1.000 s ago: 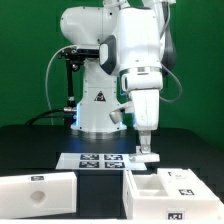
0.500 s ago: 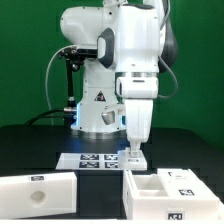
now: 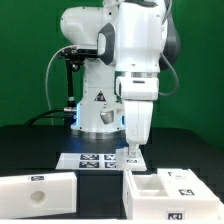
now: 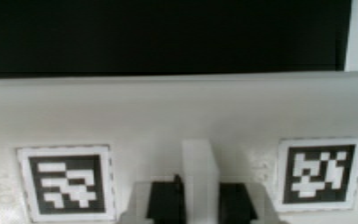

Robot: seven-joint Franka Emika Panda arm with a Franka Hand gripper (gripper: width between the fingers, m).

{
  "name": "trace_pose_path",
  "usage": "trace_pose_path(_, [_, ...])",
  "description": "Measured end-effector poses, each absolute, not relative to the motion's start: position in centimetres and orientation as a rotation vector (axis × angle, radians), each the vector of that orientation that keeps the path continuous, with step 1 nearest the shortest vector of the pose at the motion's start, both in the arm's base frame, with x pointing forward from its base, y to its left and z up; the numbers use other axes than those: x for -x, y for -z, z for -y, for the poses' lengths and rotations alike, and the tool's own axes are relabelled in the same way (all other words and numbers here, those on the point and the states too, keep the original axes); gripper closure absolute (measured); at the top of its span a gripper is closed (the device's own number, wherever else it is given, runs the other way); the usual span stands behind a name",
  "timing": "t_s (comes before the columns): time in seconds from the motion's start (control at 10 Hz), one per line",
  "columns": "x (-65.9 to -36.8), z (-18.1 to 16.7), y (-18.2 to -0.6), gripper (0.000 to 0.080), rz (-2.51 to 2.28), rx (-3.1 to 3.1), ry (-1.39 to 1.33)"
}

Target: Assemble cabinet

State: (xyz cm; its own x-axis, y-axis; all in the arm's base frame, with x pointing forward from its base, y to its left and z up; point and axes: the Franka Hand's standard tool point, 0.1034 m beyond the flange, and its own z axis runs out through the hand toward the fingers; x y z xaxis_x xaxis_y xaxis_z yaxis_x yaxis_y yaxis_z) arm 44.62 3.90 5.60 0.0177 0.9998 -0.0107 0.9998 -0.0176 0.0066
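- The pincer (image 3: 131,152) is clenched on a thin rib of a tagged slab panel (image 4: 176,110), low over the table (image 3: 30,155) beside the marker board (image 3: 95,160).
- The cabinet box (image 3: 150,188) lies nearer the camera, slightly toward the exterior view's right.
- In the exterior view the slab panel shows under the pincer, and the box's front is cut off.

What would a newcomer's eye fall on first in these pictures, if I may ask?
The glossy white arm fills the middle, its pincer low beside the marker board. In the wrist view the pincer seems shut on a thin rib of a white panel with two tags. Nearest the camera lie a white block at the exterior view's left and a compartmented box at its right.
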Motion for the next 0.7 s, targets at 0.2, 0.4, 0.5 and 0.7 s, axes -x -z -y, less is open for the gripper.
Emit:
trace_pose_path(0.2, [-45.9, -4.8, -6.2, 0.0735, -2.312, -2.083, 0.016])
trace_pose_path(0.4, [-45.8, -4.7, -6.1, 0.0735, -2.311, -2.086, 0.018])
trace_pose_path(0.5, [-45.8, -4.7, -6.1, 0.0735, -2.309, -2.088, 0.018])
trace_pose_path(0.7, [-46.3, -5.1, -6.3, 0.0735, -2.263, -2.131, 0.010])
